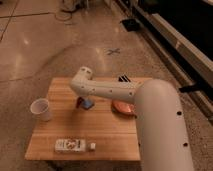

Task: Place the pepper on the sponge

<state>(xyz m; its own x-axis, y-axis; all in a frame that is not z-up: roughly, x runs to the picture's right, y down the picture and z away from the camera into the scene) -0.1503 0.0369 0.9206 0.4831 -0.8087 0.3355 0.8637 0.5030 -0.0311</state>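
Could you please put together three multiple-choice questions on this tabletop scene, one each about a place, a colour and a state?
1. Where on the light wooden table does the white paper cup stand?
A) near its left edge
B) at its far right corner
C) dead centre

2. What colour is the small rectangular sponge just below the tool?
A) green
B) light blue
C) black

3. How is the white oblong bottle near the front edge placed?
A) standing upright
B) lying flat
C) hanging from the tool

Answers:
1 A: the cup sits well to the left of the white arm.
2 B: a light blue block shows at mid-table under the tool, with the slim dark red pepper at its left side.
3 B: the bottle lies lengthwise on the wood.
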